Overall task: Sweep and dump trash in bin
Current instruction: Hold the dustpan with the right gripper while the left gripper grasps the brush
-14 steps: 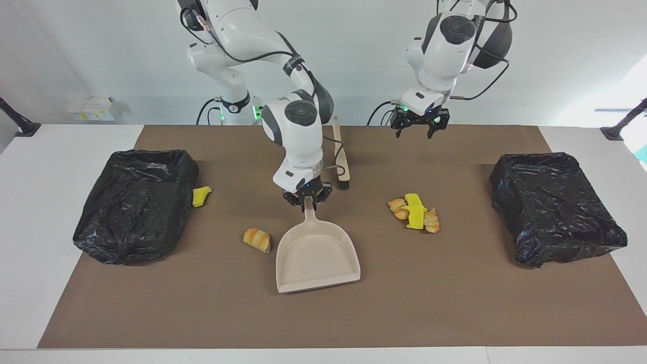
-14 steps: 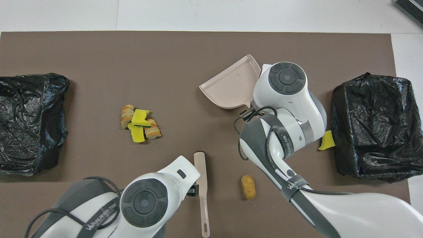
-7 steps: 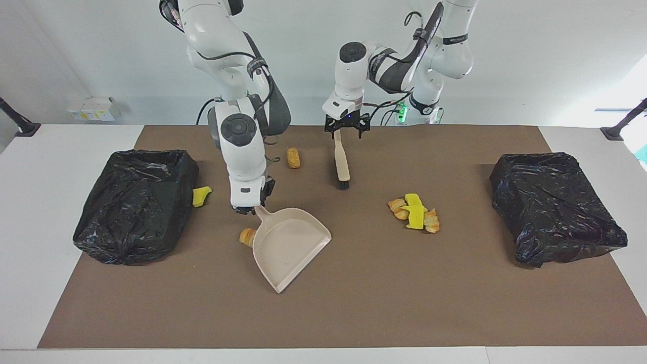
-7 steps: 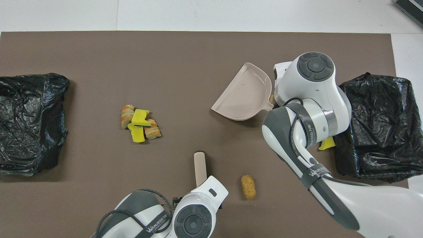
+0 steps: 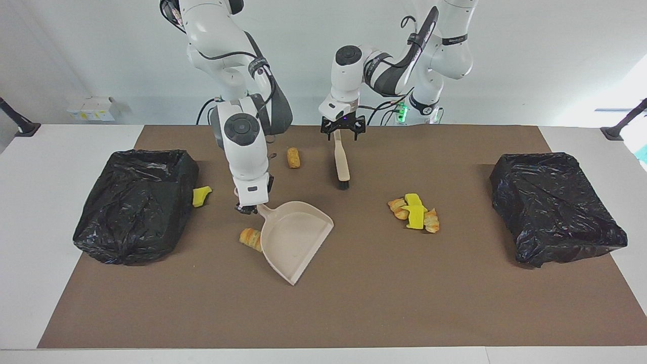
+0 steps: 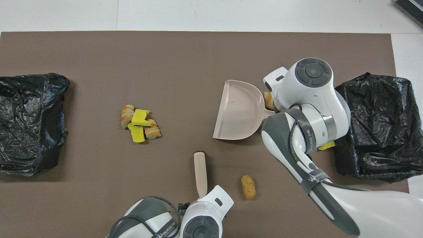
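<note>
Facing view showed me right gripper (image 5: 246, 208) clamping dustpan (image 5: 295, 239) handle, hidden overhead by arm. Left gripper (image 5: 342, 132) spread wide over brush (image 5: 341, 163) handle. Cork-shaped roll (image 6: 248, 187) lay lengthwise toward robots.

two bins (image 5: 136, 202), one dustpan (image 5: 293, 237), one brush (image 5: 342, 164), two arms (image 5: 242, 136)

White table (image 5: 60, 151) carries a brown mat (image 5: 354, 303) with 2 black-bagged bins (image 5: 136, 202).

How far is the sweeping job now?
No trash is in a bin yet. The right hand holds the dustpan by its handle; the left hand, open, is over the brush handle. The pastry beside the dustpan, cork-shaped roll, yellow wedge and small pile remain.
</note>
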Action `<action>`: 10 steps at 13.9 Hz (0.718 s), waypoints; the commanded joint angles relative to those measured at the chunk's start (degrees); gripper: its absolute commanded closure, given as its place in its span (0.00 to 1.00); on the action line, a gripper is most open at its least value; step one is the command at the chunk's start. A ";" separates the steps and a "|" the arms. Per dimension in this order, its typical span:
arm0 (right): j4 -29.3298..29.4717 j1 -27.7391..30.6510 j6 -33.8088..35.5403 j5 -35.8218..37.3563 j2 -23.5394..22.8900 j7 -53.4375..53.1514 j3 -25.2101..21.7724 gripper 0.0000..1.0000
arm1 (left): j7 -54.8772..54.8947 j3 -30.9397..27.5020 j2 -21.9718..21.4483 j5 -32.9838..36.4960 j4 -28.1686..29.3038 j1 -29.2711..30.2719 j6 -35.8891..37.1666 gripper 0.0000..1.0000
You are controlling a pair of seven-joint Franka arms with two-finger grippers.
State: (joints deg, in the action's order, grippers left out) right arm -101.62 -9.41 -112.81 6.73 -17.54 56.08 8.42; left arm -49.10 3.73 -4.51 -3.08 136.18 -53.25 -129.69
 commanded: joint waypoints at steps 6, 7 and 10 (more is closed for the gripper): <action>-3.94 -0.61 -2.32 2.58 2.34 3.78 0.37 1.00 | -0.82 -1.10 1.42 -0.26 1.46 -2.21 -2.23 0.05; -4.03 -0.70 -2.41 3.02 2.34 3.78 0.37 1.00 | -0.65 -1.10 1.61 -0.26 1.37 -2.30 -2.24 0.05; -4.73 -0.70 -2.67 3.46 2.77 3.78 0.37 1.00 | -0.30 -1.18 1.61 -0.26 0.58 -2.21 -1.54 0.18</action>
State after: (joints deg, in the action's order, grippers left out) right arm -103.65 -10.26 -114.14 8.71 -16.71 57.84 8.53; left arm -49.13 3.71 -2.69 -3.08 136.59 -53.88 -130.66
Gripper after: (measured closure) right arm 0.674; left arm 0.062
